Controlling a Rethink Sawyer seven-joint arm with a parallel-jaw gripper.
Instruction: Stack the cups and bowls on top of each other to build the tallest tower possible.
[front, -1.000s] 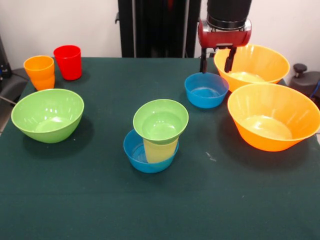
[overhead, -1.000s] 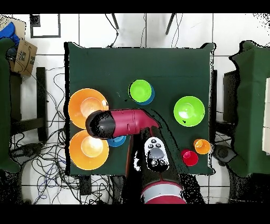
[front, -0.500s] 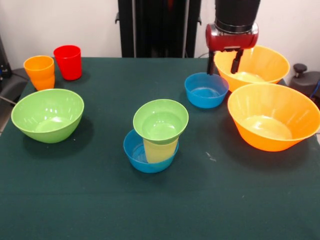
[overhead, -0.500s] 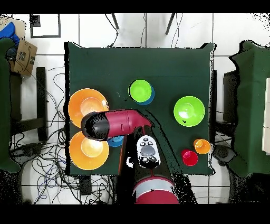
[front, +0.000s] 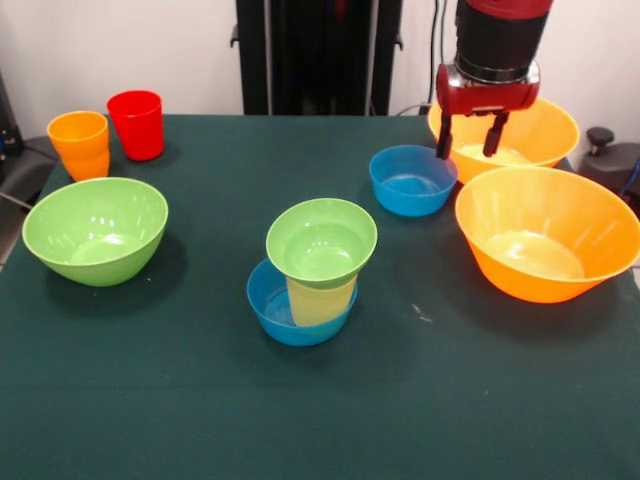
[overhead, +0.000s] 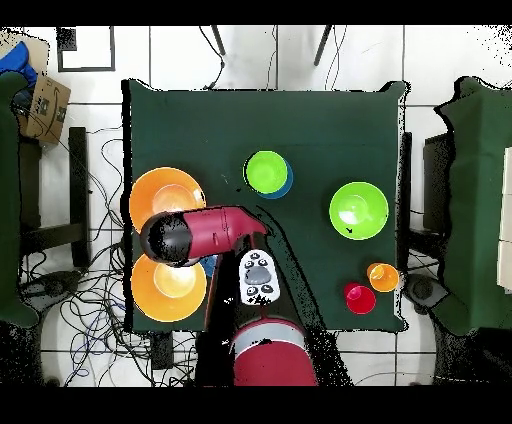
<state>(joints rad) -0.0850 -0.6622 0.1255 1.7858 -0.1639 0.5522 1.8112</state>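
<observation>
Front view
Pincer (front: 470, 135): fingers apart, holding nothing, above the rim of the nearer glossy orange plastic bowl (front: 525, 125) at the worktop's right.
Handling: bowl probably light, stiff, slippery; pinch its thin rim.
Tower (front: 315, 270): mid-worktop.
Writing: none readable.

Overhead view
Pincer: hidden beneath the arm (overhead: 195, 233).
</observation>
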